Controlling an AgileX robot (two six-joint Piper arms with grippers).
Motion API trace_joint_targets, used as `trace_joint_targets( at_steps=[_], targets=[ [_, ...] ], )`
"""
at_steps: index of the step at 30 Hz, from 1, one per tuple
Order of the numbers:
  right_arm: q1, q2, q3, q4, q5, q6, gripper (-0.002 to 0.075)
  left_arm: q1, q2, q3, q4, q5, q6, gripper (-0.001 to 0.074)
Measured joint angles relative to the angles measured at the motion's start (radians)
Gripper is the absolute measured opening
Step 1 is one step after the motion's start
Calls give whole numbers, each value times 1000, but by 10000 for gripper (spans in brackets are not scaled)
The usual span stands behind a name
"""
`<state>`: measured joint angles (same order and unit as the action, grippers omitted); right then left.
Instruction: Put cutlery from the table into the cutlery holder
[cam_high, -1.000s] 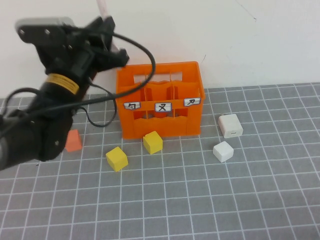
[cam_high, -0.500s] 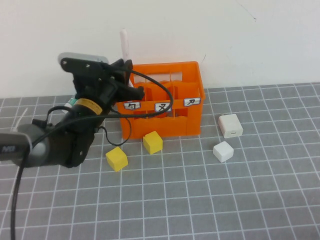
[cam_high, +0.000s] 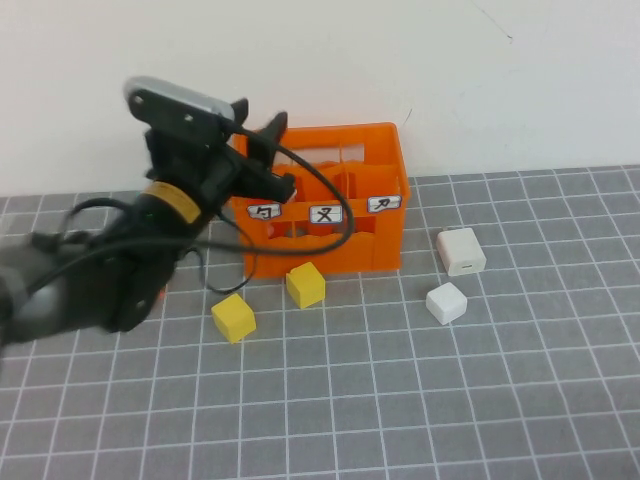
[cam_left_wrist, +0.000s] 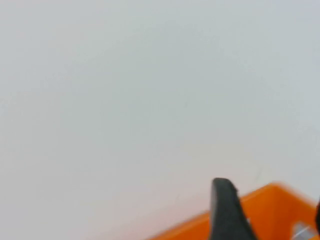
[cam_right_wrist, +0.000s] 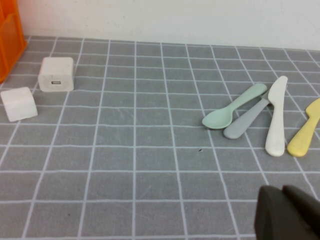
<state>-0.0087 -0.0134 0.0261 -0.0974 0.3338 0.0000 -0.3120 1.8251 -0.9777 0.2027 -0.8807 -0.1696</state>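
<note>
The pink spoon cannot be made out in any view. The orange cutlery holder (cam_high: 325, 205) is stood at the back of the grey desk (cam_high: 420, 400), against the white wall. The left gripper (cam_high: 258, 128) is held over the holder's left end, and its fingers (cam_left_wrist: 227, 210) are spread wide with nothing seen between them. Two yellow cubes (cam_high: 233, 318) (cam_high: 306, 285) are placed just in front of the holder, and a white block (cam_high: 461, 251) and a white cube (cam_high: 446, 302) to its right. Farther right, a mint spoon (cam_right_wrist: 225, 112), a grey utensil (cam_right_wrist: 247, 122), a white knife (cam_right_wrist: 276, 117) and a yellow utensil (cam_right_wrist: 305, 132) are laid side by side. The right gripper (cam_right_wrist: 285, 212) is held near them, fingers pressed together, holding nothing.
</note>
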Motion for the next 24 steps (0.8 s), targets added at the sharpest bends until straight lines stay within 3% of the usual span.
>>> trace_joint_targets(
  at_steps=[1, 5, 8, 16, 24],
  targets=[
    [0, 0, 0, 0, 0, 0, -3, 0, -40, 26, 7, 0, 3, 329],
    [0, 0, 0, 0, 0, 0, -3, 0, -280, 180, 9, 2, 7, 109],
    [0, 0, 0, 0, 0, 0, -3, 2, -460, 289, 17, 67, 9, 30],
    [0, 0, 0, 0, 0, 0, -3, 2, -840, 479, 145, 390, -20, 1],
    [0, 0, 0, 0, 0, 0, -3, 2, -1113, 612, 45, 687, -29, 0]
  ],
)
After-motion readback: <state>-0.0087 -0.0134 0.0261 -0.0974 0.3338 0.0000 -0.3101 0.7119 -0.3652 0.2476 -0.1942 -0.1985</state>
